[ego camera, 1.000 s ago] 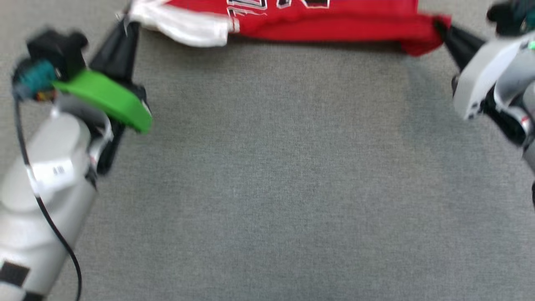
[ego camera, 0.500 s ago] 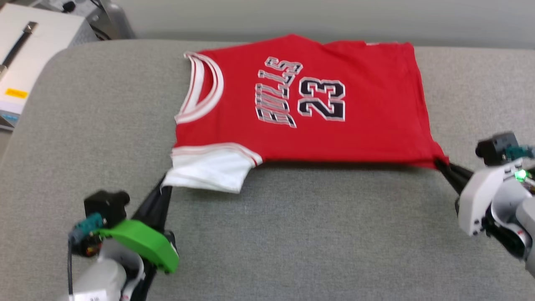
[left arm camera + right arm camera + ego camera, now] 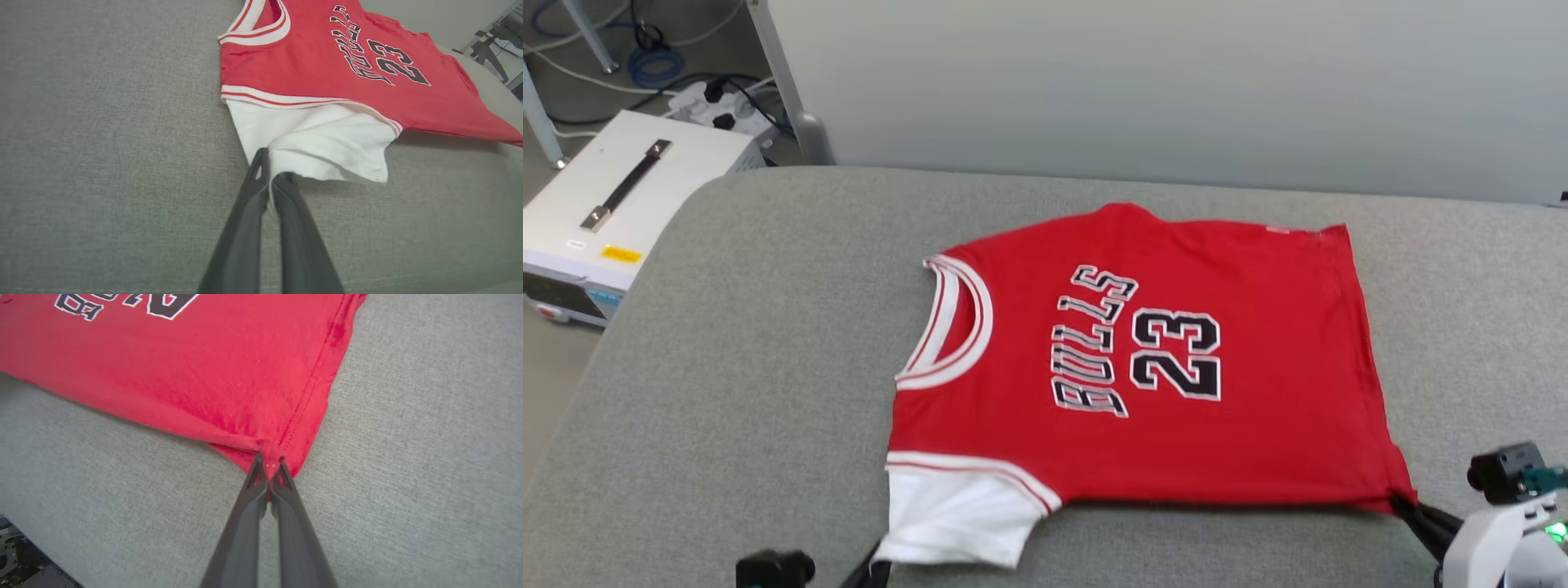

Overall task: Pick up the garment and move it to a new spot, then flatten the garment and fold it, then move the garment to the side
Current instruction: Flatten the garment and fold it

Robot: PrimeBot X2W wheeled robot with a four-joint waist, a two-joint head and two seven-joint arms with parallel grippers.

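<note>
The garment [image 3: 1143, 351] is a red jersey with black-and-white "BULLS" and "23" lettering, lying mostly flat on the grey padded table [image 3: 727, 367], neck to the left. Its near side is lifted slightly. My left gripper [image 3: 271, 167] is shut on the hem of the white sleeve [image 3: 322, 139], and its dark fingers [image 3: 870, 572] just show at the head view's bottom edge. My right gripper [image 3: 269, 461] is shut on the garment's [image 3: 204, 367] near hem corner, seen at the lower right [image 3: 1409, 506].
A white case with a dark handle [image 3: 621, 204] stands on the floor off the table's left edge, with cables and a power strip [image 3: 719, 106] behind it. A pale wall panel [image 3: 1176, 90] runs along the table's far edge.
The head camera has tilted upward, so the whole picture slid down and the arms dropped to the bottom edge. Both grippers keep their hold on the garment's near edge.
</note>
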